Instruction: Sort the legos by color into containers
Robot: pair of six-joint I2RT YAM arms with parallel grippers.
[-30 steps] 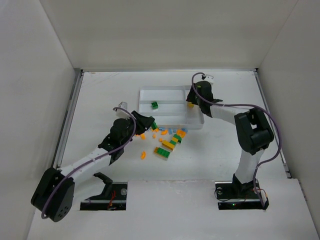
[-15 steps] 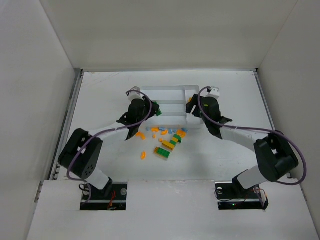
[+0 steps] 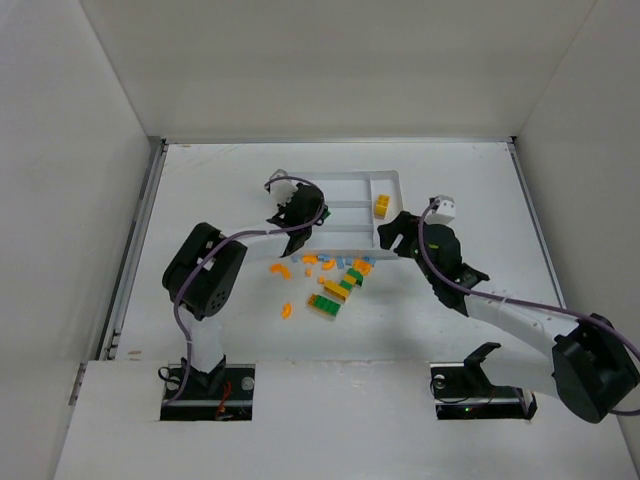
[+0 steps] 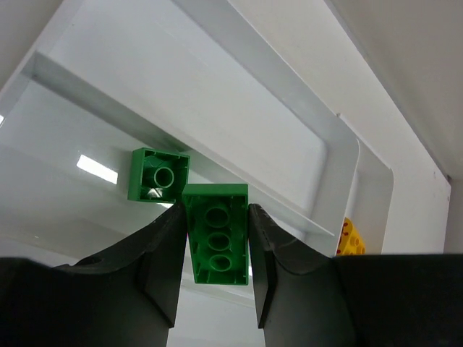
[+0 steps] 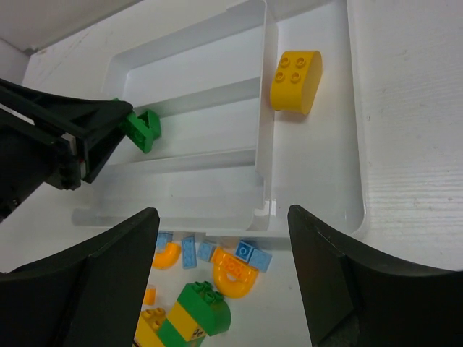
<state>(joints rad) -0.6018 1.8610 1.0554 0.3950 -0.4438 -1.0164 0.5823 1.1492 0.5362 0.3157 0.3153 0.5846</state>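
Your left gripper is clamped on a green brick, studs facing away from the wrist camera. It hangs over the left end of the white tray, just beside a second green brick that already lies in what looks like the middle long slot. Your right gripper is spread wide with nothing in it, near the tray's near right corner. The yellow piece lies in the crosswise end slot. The risk now is the drop. The held brick sits close to a divider and to the resting green one, so a release from this height could make it bounce or tip into a neighbouring slot. Lowering carelessly could catch a finger on the wall and shift the tray. The right arm, if it heads for the loose pile, passes close to the tray's near wall too. Compared with a second ago, the left arm has moved further in over the tray and come down lower, and the right arm has pulled back off the end slot, leaving the yellow piece uncovered there.
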